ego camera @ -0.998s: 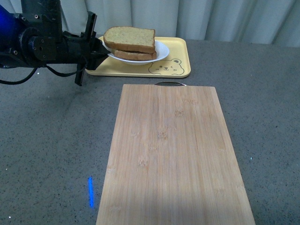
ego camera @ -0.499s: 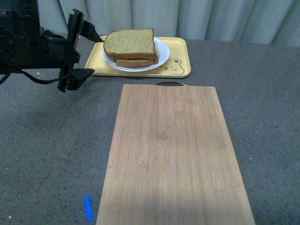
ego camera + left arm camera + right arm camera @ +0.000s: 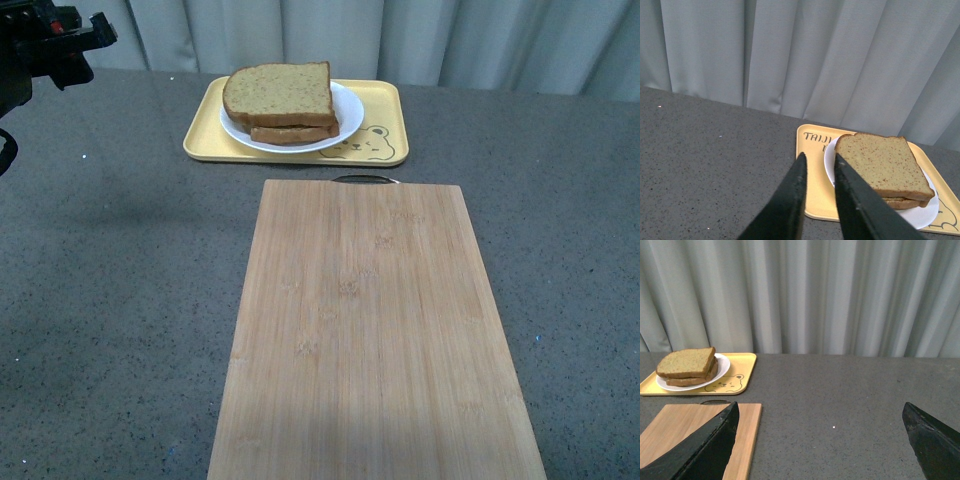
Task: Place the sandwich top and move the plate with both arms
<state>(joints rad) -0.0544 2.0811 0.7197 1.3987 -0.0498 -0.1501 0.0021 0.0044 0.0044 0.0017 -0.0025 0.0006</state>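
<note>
Status check: the sandwich top [image 3: 278, 93] lies on a lower slice, roughly squared with it, and the stack sits on the white plate [image 3: 347, 110], which rests flat on the yellow bear tray [image 3: 385, 100] at the far side of the counter [image 3: 110, 280]. We cannot see any filling between the slices. The wooden cutting board [image 3: 370, 330] in the middle of the counter is bare. We judge both parts of the task essentially done: top placed, plate set down on the tray. Only pulling the arms clear seems left, provided the tray is the intended spot. The left arm [image 3: 45, 45] shows only at the far-left upper corner of the front view, well apart from the tray. In its wrist view the left gripper [image 3: 820, 157] has its fingers almost together, with a thin slit between them and nothing held. It points toward the plate from a distance. The right gripper [image 3: 820, 405] has its fingers spread wide and empty. It is held back over the near right side of the counter, with board and tray off to its left. Change log: one second ago the left gripper was at the plate's left rim, and the plate looked slightly raised. Half a second ago the gripper stood spread beside the tray's left edge. Now it has withdrawn and drawn nearly closed. The plate has settled, and the sandwich has kept its place on it throughout. The right arm does not appear in any of the front-view frames.
</note>
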